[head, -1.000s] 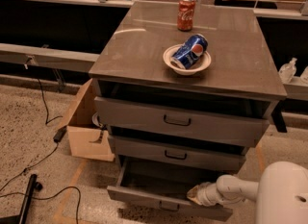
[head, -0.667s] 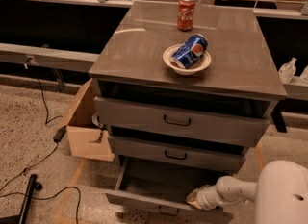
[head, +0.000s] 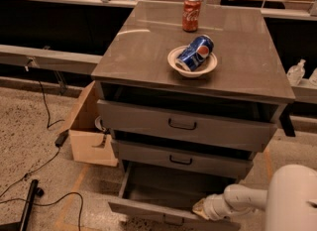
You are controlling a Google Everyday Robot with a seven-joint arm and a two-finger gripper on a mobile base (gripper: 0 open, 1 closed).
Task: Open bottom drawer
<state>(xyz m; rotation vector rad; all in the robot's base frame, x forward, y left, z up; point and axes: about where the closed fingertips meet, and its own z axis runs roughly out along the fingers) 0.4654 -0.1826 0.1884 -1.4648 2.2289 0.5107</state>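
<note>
The bottom drawer point(head: 148, 209) is the lowest of three grey drawers in the cabinet point(head: 257, 84). It is pulled well out, and its plain grey inside point(head: 168, 185) shows. Its small dark loop handle point(head: 173, 221) sits at the picture's lower edge. My gripper point(head: 200, 209) is at the drawer front's upper edge, right of the handle, at the end of my white arm point(head: 237, 200). The top drawer point(head: 183, 124) and the middle drawer point(head: 181, 159) stand slightly out.
On the cabinet top stand a red soda can point(head: 191, 13) and a white bowl point(head: 192, 61) holding a blue Pepsi can point(head: 195, 51). A cardboard box point(head: 89, 136) sits on the floor left of the cabinet. Black cables point(head: 44, 121) lie on the floor at left.
The bottom drawer has slid further out towards me, with my gripper and arm moving back with its front. More of its inside shows now.
</note>
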